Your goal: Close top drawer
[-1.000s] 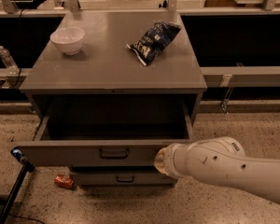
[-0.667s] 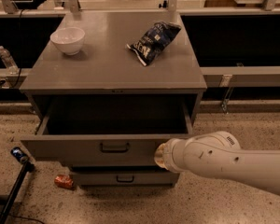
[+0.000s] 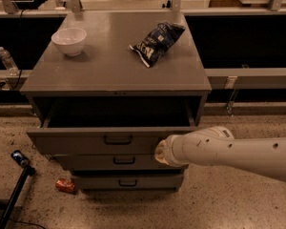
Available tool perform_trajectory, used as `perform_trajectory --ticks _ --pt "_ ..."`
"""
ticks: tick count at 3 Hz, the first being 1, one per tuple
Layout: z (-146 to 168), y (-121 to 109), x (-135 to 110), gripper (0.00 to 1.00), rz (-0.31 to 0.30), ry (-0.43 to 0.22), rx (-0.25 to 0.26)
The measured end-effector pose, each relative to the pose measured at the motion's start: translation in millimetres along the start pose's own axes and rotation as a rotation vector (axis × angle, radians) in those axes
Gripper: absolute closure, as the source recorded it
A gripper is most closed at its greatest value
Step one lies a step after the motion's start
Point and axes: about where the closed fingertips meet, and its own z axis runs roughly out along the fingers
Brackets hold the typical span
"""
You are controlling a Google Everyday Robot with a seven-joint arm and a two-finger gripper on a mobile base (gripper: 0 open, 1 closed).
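The top drawer (image 3: 81, 142) of the grey cabinet (image 3: 114, 66) is wide and grey, with a small black bar handle (image 3: 118, 140) at its centre. It stands partly open, its dark inside showing above the front panel. My gripper (image 3: 161, 152) is at the end of the white arm (image 3: 229, 151), which reaches in from the right. It sits against the right part of the top drawer's front panel, right of the handle. The gripper's tip is visible.
Two shorter drawers, middle (image 3: 86, 162) and bottom (image 3: 100, 181), are shut below. A white bowl (image 3: 69, 40) and a dark chip bag (image 3: 157, 42) lie on the cabinet top. A red can (image 3: 65, 185) and a black pole (image 3: 12, 194) are on the floor at left. A water bottle (image 3: 7, 61) stands at far left.
The top drawer has slid inward toward the cabinet and shows less of its opening. My arm has followed it forward, staying at the front panel.
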Motion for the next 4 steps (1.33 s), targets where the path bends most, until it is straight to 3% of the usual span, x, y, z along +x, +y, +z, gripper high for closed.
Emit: perform_trajectory --ticks 2,4 --pt "5.5 -36.0 20.4 1.0 -0.008 0.022 0.066" --pt "11.6 -63.5 25.6 1.0 -0.022 0.03 0.115"
